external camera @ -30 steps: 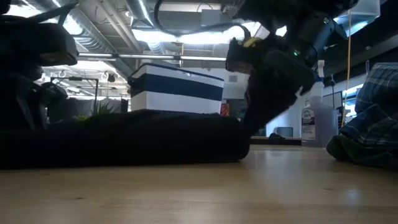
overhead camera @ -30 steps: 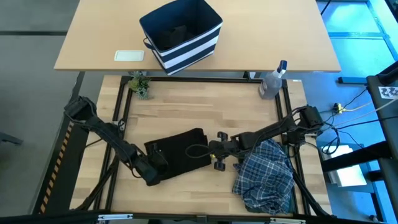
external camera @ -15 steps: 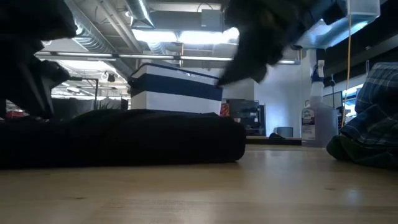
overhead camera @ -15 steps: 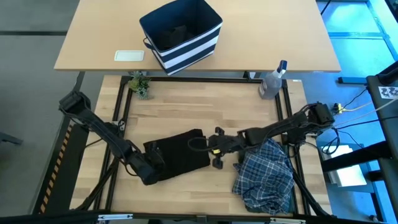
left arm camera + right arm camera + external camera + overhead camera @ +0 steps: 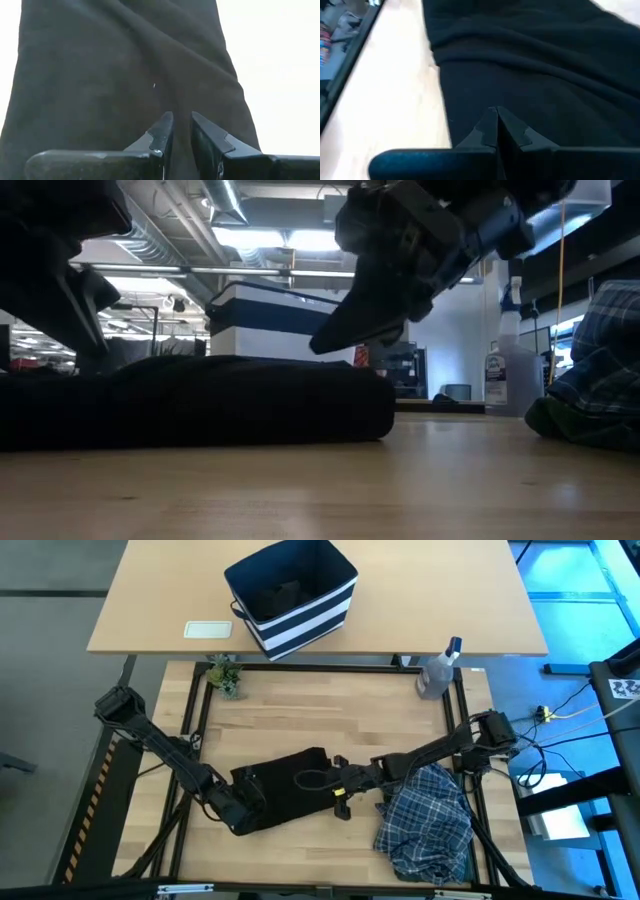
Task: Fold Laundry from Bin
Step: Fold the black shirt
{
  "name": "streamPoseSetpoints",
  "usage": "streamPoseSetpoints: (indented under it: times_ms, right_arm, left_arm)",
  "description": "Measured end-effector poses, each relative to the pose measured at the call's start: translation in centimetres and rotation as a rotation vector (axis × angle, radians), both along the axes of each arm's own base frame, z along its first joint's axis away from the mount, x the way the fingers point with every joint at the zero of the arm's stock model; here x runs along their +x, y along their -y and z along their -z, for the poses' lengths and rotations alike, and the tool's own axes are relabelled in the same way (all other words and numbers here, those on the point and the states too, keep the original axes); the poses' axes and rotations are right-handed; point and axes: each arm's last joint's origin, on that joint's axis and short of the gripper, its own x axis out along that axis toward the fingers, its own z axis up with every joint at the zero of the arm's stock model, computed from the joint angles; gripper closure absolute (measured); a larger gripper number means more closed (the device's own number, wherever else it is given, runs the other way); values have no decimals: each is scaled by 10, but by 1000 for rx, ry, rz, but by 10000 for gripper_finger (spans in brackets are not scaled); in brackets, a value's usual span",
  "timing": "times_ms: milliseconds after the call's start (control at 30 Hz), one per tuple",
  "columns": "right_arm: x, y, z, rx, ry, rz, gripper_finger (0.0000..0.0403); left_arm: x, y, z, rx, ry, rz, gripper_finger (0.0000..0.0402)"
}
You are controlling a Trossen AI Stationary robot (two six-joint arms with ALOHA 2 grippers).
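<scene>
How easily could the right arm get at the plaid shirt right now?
Probably easily. The plaid shirt lies uncovered on the table right beside the right arm, nothing on top. The right end effector is shut over the black garment and would need to swing back.

A: From above, the light is even on the bench (image 5: 330, 720); shadows are soft, with only a thin one beside the bin (image 5: 292, 595).

B: And level with the bench top?

A: Backlit. Ceiling strip lights (image 5: 270, 238) glare white, so the right gripper (image 5: 335, 340) and the black garment (image 5: 200, 400) read as near silhouettes. The near bench edge is soft.

B: The wrist views?

A: In the left one the bench beside the cloth burns out to white; the folds still show faintly.
</scene>
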Motion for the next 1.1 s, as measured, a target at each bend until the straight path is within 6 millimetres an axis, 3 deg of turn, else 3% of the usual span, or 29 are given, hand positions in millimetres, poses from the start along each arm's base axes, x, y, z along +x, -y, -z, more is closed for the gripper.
streamPoseSetpoints:
  times_ms: [133, 333, 633, 767, 933, 1100]
  right_arm:
    - [5, -2, 15, 32, -13, -22, 402]
    - [-4, 1, 38, 10, -201, 55, 403]
    - [-8, 2, 36, 13, -249, 53, 403]
    - [-7, 1, 36, 16, -249, 50, 403]
    - [-7, 1, 36, 21, -240, 50, 403]
    - [-5, 1, 35, 29, -224, 47, 403]
  left_arm:
    - [0, 1, 2, -13, -14, -4, 342]
    - [-4, 3, 6, -64, -102, 43, 342]
    - [-16, -4, 12, -20, -225, -18, 342]
    - [-9, 0, 2, -30, -144, -44, 342]
    - [8, 17, -19, -58, 33, 47, 342]
    - [14, 31, 6, -59, -11, 85, 342]
